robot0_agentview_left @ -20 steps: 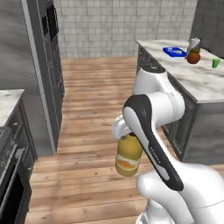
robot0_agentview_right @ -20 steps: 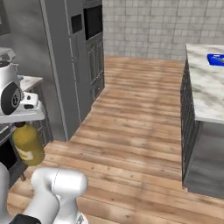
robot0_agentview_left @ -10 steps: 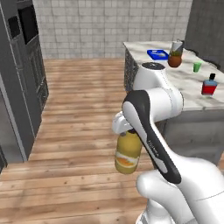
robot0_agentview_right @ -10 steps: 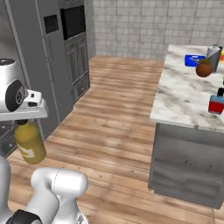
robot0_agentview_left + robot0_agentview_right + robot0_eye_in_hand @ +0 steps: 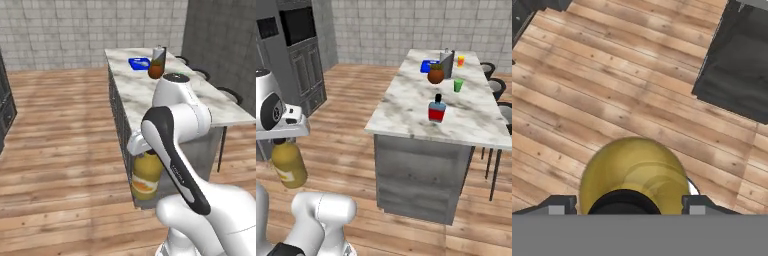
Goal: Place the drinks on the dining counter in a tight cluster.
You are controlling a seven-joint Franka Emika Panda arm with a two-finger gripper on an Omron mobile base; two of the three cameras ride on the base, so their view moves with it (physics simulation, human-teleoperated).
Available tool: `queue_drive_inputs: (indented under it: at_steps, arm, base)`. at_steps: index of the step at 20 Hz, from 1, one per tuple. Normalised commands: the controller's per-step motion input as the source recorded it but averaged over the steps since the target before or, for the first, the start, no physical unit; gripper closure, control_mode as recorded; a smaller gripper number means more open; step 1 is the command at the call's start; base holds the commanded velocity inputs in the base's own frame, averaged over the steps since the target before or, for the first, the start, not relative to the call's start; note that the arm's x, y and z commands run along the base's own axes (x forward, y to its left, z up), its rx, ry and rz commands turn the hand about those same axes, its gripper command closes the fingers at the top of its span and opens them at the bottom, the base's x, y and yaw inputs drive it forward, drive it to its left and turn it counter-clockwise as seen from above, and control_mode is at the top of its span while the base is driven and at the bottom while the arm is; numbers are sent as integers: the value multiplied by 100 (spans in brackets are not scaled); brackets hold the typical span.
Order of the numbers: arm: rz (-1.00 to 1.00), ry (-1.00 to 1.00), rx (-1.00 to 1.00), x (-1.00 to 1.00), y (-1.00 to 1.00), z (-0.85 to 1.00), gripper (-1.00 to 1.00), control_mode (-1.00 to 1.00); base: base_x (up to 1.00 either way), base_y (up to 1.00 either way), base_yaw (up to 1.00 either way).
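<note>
1. Tool (image 5: 627,205) state first: I see its two dark fingertips (image 5: 559,205) set on either side of the black cap of the amber bottle (image 5: 146,175), pinching it at the neck, so the bottle hangs upright below the hand

2. From the hand camera I look straight down on the bottle's rounded amber shoulder, with wooden plank floor (image 5: 612,90) underneath (the bottle is in the air, not resting on anything)

3. In the left base view the bottle hangs beside the grey base of the dining bench (image 5: 145,95), lower than the marble top

4. In the right base view the same bottle (image 5: 288,165) sits at the far left of my picture, well apart from the bench (image 5: 406,110)

5. On the marble top I see the squat blue flask (image 5: 436,109) with its red label and black cap, standing upright near the close end

6. Farther along the bench stand a small green cup (image 5: 457,85), a round brown item (image 5: 435,75), a blue dish (image 5: 428,65), a grey carton (image 5: 446,63) and an orange cup (image 5: 460,61)

7. Dark stools (image 5: 491,70) line the far side of the bench
</note>
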Motion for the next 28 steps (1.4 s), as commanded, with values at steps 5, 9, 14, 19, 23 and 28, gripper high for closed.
queue_drive_inputs:
  at_steps: [5,9,14,19,23,28]
  arm:
    - [0,0,0,0,0,0,100,100]
    - [0,0,0,0,0,0,100,100]
    - [0,0,0,0,0,0,100,100]
    - [0,0,0,0,0,0,100,100]
    - [0,0,0,0,0,0,100,100]
    - [0,0,0,0,0,0,100,100]
  base:
    - [62,-100,-25]
    - [74,-100,-24]
    - [73,-100,-21]
    - [77,-95,-25]
    - [80,-48,-20]
    - [80,-26,-18]
